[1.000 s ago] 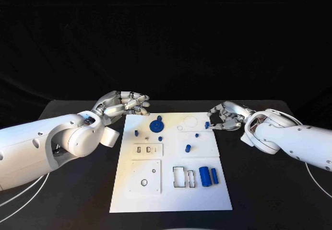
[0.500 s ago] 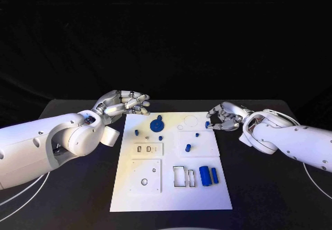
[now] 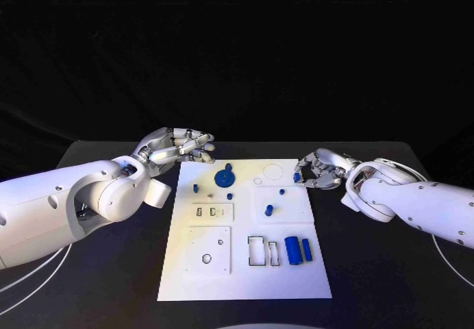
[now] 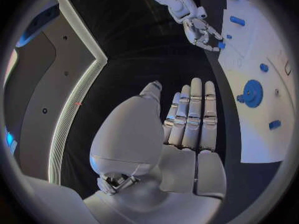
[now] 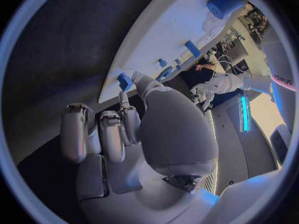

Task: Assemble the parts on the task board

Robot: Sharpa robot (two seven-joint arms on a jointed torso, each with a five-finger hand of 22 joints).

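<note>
Item: black table, bearing the flat white rectangular task board at centre.

Item: left hand, at the board's 11 o'clock corner. We see it hold nothing, its fingers partly curled and pressed side by side.

Item: right hand, at the board's 1 o'clock edge, fingers curled round a small blue peg. Whether it pinches or merely touches it, we cannot tell.

Item: blue gear-shaped disc, toward 12 o'clock; blue cylinder, toward 5 o'clock.

We judge the step in hand to be taking up the edge peg. The next move calls for a firm pinch, then a lift.
</note>
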